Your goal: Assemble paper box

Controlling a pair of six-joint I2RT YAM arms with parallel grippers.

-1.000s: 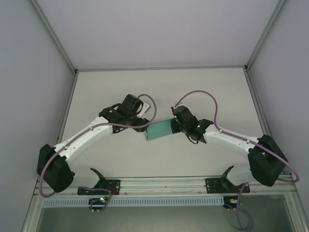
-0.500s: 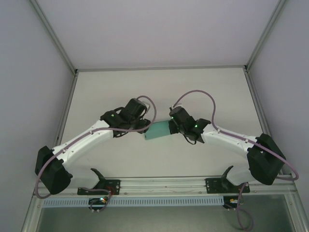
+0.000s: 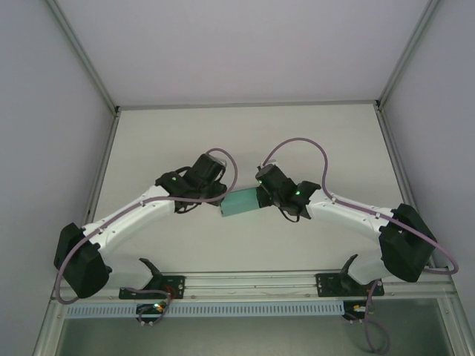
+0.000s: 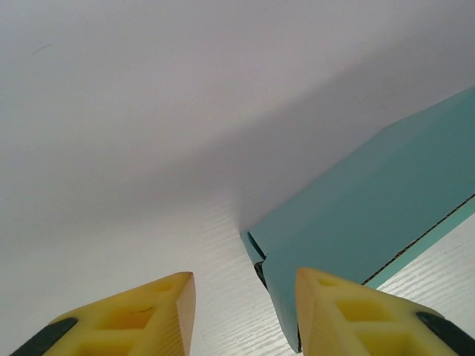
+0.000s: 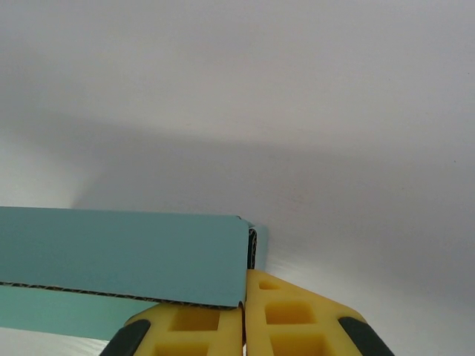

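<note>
The paper box (image 3: 239, 202) is held above the surface (image 3: 245, 141) at mid-frame in the top view, its long axis running left to right between the two arms. The right pincer (image 5: 245, 297) is closed, apparently nipping the box's right end wall. The left pincer (image 4: 243, 276) gapes open at the box's left end. That end's corner sits between its fingers, nearer the lower-right one, so I judge the left arm is the one placed to take that end.

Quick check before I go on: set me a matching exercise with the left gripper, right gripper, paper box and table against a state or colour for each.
Things:
1. left gripper
2. right gripper
3. paper box
4. table

States:
A. teal, in the air between the two grippers
B. white surface
C. fingers apart
D. fingers closed on the box's end edge

Pairs: 1-C, 2-D, 3-A, 4-B
</note>
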